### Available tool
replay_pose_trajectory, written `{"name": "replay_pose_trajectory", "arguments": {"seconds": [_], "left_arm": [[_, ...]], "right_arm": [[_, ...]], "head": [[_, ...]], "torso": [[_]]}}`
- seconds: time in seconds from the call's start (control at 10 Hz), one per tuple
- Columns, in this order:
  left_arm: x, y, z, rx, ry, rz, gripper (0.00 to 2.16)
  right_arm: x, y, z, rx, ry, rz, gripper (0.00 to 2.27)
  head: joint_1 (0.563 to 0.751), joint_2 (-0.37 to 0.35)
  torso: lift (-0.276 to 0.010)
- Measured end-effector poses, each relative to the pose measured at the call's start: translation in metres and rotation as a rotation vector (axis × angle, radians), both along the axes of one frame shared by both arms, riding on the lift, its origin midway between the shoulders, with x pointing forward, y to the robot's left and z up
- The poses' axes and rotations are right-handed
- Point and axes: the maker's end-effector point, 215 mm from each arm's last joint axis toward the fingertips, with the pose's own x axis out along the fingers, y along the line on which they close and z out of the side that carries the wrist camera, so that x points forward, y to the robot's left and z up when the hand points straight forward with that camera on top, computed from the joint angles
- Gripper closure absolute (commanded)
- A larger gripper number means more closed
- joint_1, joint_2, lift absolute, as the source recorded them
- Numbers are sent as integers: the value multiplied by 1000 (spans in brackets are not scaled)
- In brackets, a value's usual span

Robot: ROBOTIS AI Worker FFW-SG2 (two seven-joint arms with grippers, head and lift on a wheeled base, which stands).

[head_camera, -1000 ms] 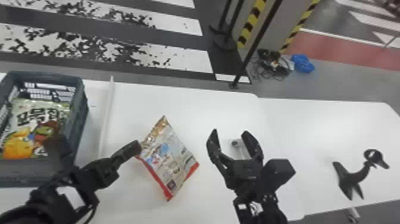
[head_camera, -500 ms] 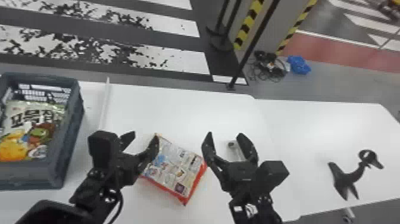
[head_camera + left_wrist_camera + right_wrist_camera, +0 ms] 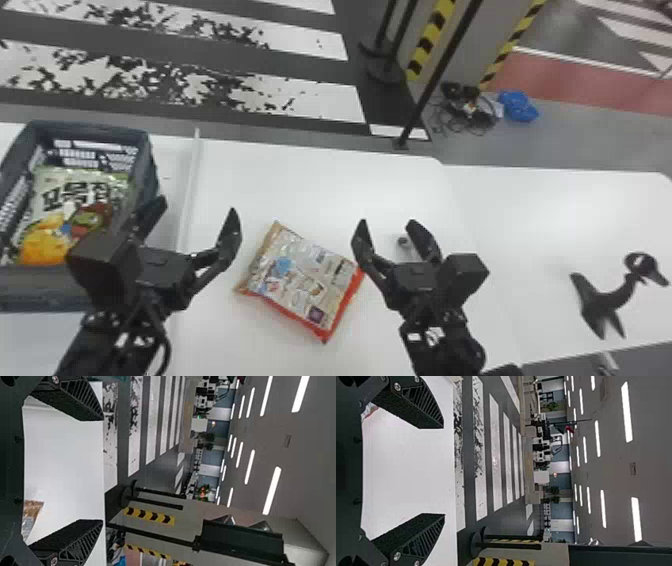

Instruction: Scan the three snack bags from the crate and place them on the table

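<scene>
So, L grip. (image 3: 197, 206) is wide open w/ nothing held; bag (image 3: 305, 280) lies btwn it & R grip. (image 3: 388, 223), also wide open, empty. Crate (image 3: 40, 290) is by L grip.

Beyond the snack bag (image 3: 300, 280), open white table (image 3: 310, 180) leaves room for a gripper to pass. To the bag's left, the left gripper (image 3: 197, 206), a thin raised strip (image 3: 192, 185) and the crate (image 3: 145, 160) stand in the way; to its right, the right gripper (image 3: 387, 223), then, well apart, a black curved stand (image 3: 607, 302).
</scene>
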Motion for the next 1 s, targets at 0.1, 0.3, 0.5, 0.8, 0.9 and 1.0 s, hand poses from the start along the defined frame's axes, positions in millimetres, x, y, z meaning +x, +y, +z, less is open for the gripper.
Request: {"name": "replay_pose_trajectory", "arguments": {"seconds": [0.1,0.3,0.5,0.8,0.9,1.0], "left_arm": [[-9,29,17,3,-38,43,70],[-22,85,28,21,-60,123,70],[-29,139,23,3,-49,213,70],[-42,184,10,-25,-44,308,73],[-45,190,10,-31,-51,321,73],[-46,193,10,-34,-53,325,73]], "right_arm": [[8,-5,-6,-7,6,-4,306],[15,-6,-20,-6,28,21,1767],[6,8,-46,43,111,82,2223],[-19,74,-70,99,209,203,2223],[-30,96,-75,115,235,240,2223],[-40,116,-78,131,257,271,2219]], "head": [[695,-217],[695,-158],[695,-61],[695,91],[695,140],[695,164]], "torso": [[-37],[-37],[-37],[-37],[-37],[-37]]}}
